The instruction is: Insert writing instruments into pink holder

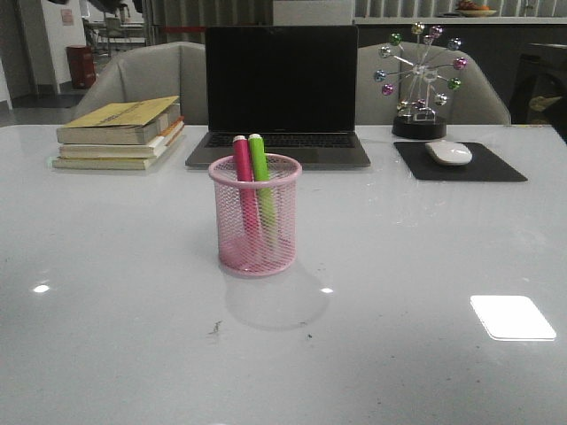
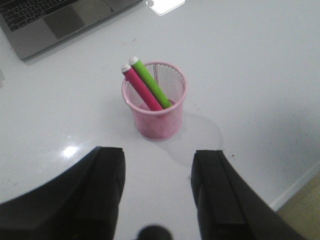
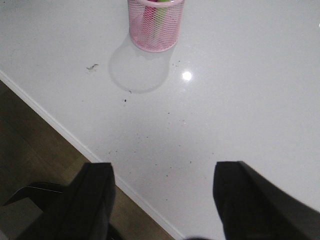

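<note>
The pink holder (image 1: 255, 217) stands upright on the white counter (image 1: 425, 257), near the middle of the front view. Both markers are inside it, side by side and leaning toward the rim at about 11 o'clock: the pink marker (image 1: 245, 181) on the left and the green marker (image 1: 261, 181) just beside it on the right, touching or nearly so. Their white-capped tops stick out above the rim.

Behind the holder, at 12 o'clock, sits an open laptop (image 1: 282, 88) with a dark screen. At 10 o'clock lies a stack of books (image 1: 120, 133). At 2 o'clock a white mouse (image 1: 449, 152) rests on a black mouse pad (image 1: 461, 164), with a desk toy of colored balls (image 1: 419, 80) just behind it.

In the left wrist view, the left tool (image 2: 157, 185) hangs above the counter with its two dark fingers (image 2: 107, 180) spread wide and nothing between them; the holder (image 2: 155, 107) and both markers (image 2: 147, 85) are well apart from it.

In the right wrist view, the right tool (image 3: 162, 195) is also spread wide and empty, its fingers (image 3: 237, 192) over the near edge of the counter (image 3: 240, 100), with the holder (image 3: 156, 25) far from it.
</note>
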Tool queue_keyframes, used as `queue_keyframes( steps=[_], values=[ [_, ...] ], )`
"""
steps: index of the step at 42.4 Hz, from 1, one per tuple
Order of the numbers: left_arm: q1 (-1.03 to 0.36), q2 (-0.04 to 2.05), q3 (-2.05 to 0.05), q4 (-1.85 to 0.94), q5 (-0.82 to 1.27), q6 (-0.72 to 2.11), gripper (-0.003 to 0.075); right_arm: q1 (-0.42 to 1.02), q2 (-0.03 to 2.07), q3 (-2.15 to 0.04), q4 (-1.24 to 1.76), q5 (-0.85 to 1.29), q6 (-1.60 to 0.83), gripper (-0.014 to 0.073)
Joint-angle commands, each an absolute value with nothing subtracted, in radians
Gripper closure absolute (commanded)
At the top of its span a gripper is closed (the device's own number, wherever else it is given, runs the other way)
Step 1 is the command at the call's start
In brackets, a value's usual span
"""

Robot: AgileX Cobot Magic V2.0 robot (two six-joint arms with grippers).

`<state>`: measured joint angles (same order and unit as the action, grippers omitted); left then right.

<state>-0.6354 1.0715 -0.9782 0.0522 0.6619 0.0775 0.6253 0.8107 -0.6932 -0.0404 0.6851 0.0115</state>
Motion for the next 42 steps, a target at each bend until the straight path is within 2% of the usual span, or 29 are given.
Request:
queue_keyframes(
  steps=[1,16,28,32,42],
  values=[
    [-0.632,0.994,-1.015,0.056,0.71,0.061,0.0336,0.62,0.802,-0.719,-0.051,0.629,0.0,0.0064],
    [-0.632,0.768,-0.839,0.054,0.749,0.0,0.0336,0.62,0.802,-0.719,-0.051,0.616,0.0,0.0064],
    [-0.632,0.731,-0.789,0.054,0.73,0.0,0.0337,0.62,0.802,-0.719,-0.052,0.616,0.0,0.0068],
    [-0.632,0.731,-0.789,0.054,0.73,0.0,0.0362,0.62,0.802,-0.719,-0.059,0.618,0.0,0.013],
    [-0.632,0.731,-0.788,0.065,0.729,0.0,0.0582,0.62,0.802,-0.719,-0.059,0.617,0.0,0.0462]
  ],
)
